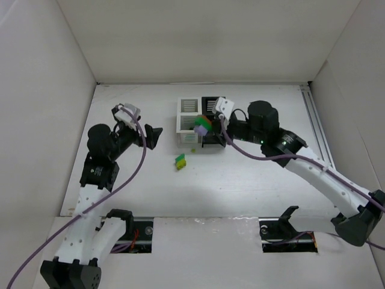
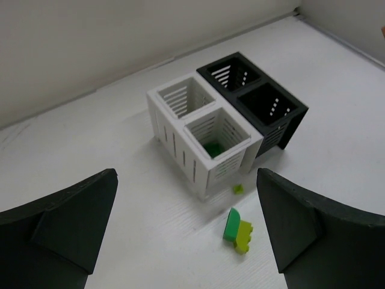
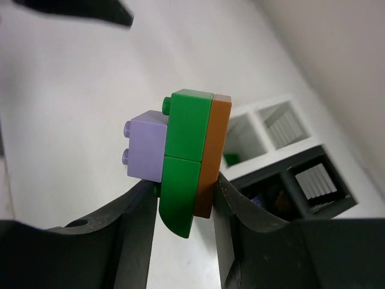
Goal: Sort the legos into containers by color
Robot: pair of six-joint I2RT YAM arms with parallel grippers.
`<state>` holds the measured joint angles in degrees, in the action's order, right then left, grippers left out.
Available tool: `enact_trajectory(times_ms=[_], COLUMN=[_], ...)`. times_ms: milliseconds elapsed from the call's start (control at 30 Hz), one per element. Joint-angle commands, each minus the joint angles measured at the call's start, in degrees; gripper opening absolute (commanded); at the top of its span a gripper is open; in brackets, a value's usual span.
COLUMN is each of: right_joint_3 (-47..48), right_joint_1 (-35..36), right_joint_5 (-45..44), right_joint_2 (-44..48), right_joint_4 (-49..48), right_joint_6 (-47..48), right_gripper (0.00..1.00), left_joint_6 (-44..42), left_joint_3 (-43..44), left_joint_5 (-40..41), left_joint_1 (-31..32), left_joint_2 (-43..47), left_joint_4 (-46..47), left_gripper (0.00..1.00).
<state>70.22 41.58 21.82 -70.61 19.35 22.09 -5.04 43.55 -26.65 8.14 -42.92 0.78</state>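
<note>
White table (image 1: 252, 180) is sitting boxed in by plain pale walls (image 1: 180, 36) on the left, far and right sides, with matte panels and a seam line showing where the back wall meets the surface. A metal rail (image 1: 317, 123) is running along the table's right edge. Two dark cutouts (image 1: 135, 232) are showing at the near edge by the arm bases, and purple cables (image 1: 129, 174) are looping along both arms.

The containers (image 1: 183, 124), two white and two black bins joined in a square block, are standing near the far middle of the table.

The right gripper (image 3: 183, 205) is clamping a clump of bricks (image 3: 186, 150), purple, green and orange stuck together. It is holding the clump in the air over the near side of the block in the top view.

The left gripper (image 2: 186, 226) is hanging with jaws spread wide, gripping nothing, and looking at the block from the left.

A green-and-yellow pair (image 2: 237, 230) is lying on the bare surface just in front of the white bins. A tiny yellow-green piece (image 2: 238, 188) is lying closer to the bin wall. A green brick (image 2: 212, 149) is resting inside the nearer white bin. The contents of the black bins are too dark to tell.
</note>
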Motion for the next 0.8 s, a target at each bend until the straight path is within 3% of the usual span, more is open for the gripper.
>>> enact_trajectory(times_ms=[0,167,333,500,667,767], right_joint_3=[-1.4,-0.3,2.7,1.9,0.4,-0.9], right_joint_1=[0.0,0.9,1.9,1.9,1.2,0.7], right_joint_5=[-12.8,-28.3,-41.8,-44.2,-43.9,-43.3], right_joint_2=[-1.4,-5.7,-10.7,-11.2,-11.2,-10.7], right_joint_4=[-14.2,-22.7,-26.3,-30.9,-32.2,-32.8], right_joint_6=[-11.2,-22.1,-26.1,-26.7,-26.7,-26.7], right_gripper=[0.0,0.0,0.0,0.0,0.0,0.0], left_joint_6=[1.3,6.9,13.7,26.8,45.4,47.1], left_joint_3=[7.3,22.2,34.4,42.2,40.5,41.2], left_joint_5=[-6.7,-16.8,-31.8,-45.0,-53.0,-53.6], left_joint_1=[-0.1,-0.7,-1.2,-0.6,-0.6,0.6], left_joint_2=[-5.9,-23.6,-38.6,-50.8,-56.7,-57.5], left_joint_4=[1.9,-0.4,-0.5,8.1,29.5,31.5], left_gripper=[1.0,0.95,0.87,0.84,0.98,0.98])
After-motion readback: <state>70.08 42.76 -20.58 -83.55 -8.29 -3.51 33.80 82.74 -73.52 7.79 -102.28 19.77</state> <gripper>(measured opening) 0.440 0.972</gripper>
